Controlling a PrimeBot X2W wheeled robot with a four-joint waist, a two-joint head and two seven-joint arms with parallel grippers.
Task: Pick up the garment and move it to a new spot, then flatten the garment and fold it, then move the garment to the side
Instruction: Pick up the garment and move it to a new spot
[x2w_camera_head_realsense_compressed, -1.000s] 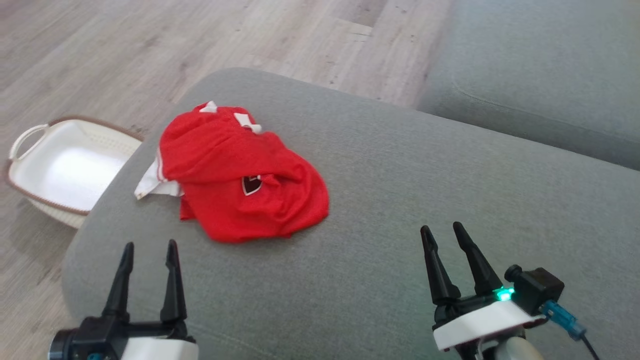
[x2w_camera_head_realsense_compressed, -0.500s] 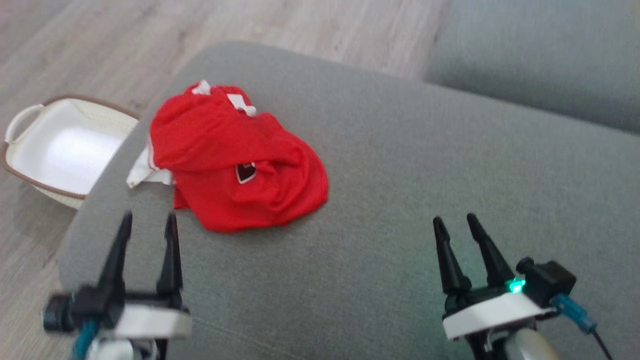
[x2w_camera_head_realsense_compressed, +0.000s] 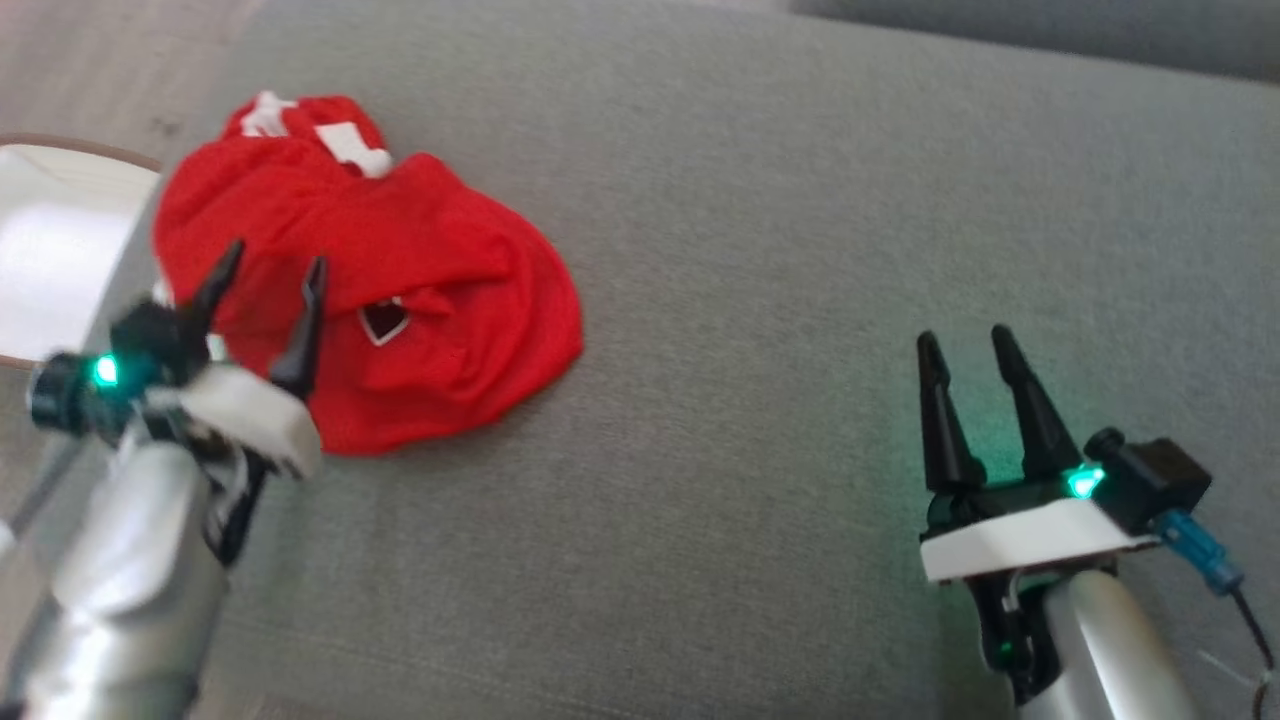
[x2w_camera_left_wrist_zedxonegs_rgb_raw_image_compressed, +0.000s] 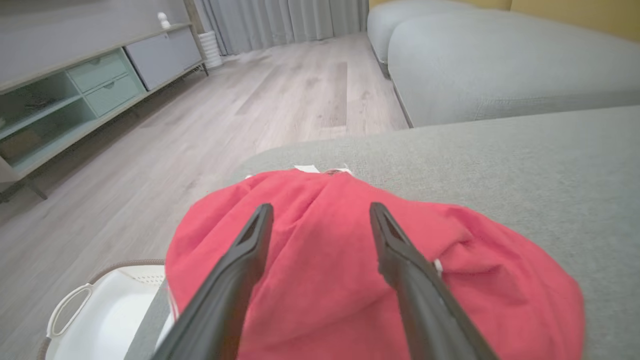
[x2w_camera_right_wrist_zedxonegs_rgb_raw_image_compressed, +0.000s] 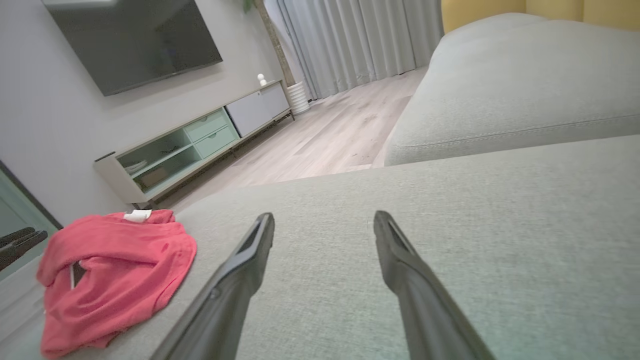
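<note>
The garment (x2w_camera_head_realsense_compressed: 420, 260) is a crumpled red shirt with white trim and a dark crest, lying on the left part of the grey sofa cushion (x2w_camera_head_realsense_compressed: 800, 300). My left gripper (x2w_camera_head_realsense_compressed: 272, 268) hovers open over the garment's near left edge, nothing between its fingers. In the left wrist view the garment (x2w_camera_left_wrist_zedxonegs_rgb_raw_image_compressed: 325, 280) lies just beyond the spread fingers of the left gripper (x2w_camera_left_wrist_zedxonegs_rgb_raw_image_compressed: 318, 209). My right gripper (x2w_camera_head_realsense_compressed: 965, 338) stands open over bare cushion at the right, well apart from the shirt. The right wrist view has the right gripper (x2w_camera_right_wrist_zedxonegs_rgb_raw_image_compressed: 322, 217) open and the garment (x2w_camera_right_wrist_zedxonegs_rgb_raw_image_compressed: 110, 270) far to its left.
A white laundry basket (x2w_camera_head_realsense_compressed: 50, 240) with a brown rim sits on the wooden floor left of the cushion, also seen as the basket (x2w_camera_left_wrist_zedxonegs_rgb_raw_image_compressed: 110, 315) below the cushion edge. A second grey cushion (x2w_camera_left_wrist_zedxonegs_rgb_raw_image_compressed: 500, 65) lies beyond. A TV cabinet (x2w_camera_right_wrist_zedxonegs_rgb_raw_image_compressed: 195, 145) stands by the wall.
The head camera has tilted down and shifted, so the whole scene moved. My left gripper has advanced up to the garment's near edge. Both grippers stay open.
</note>
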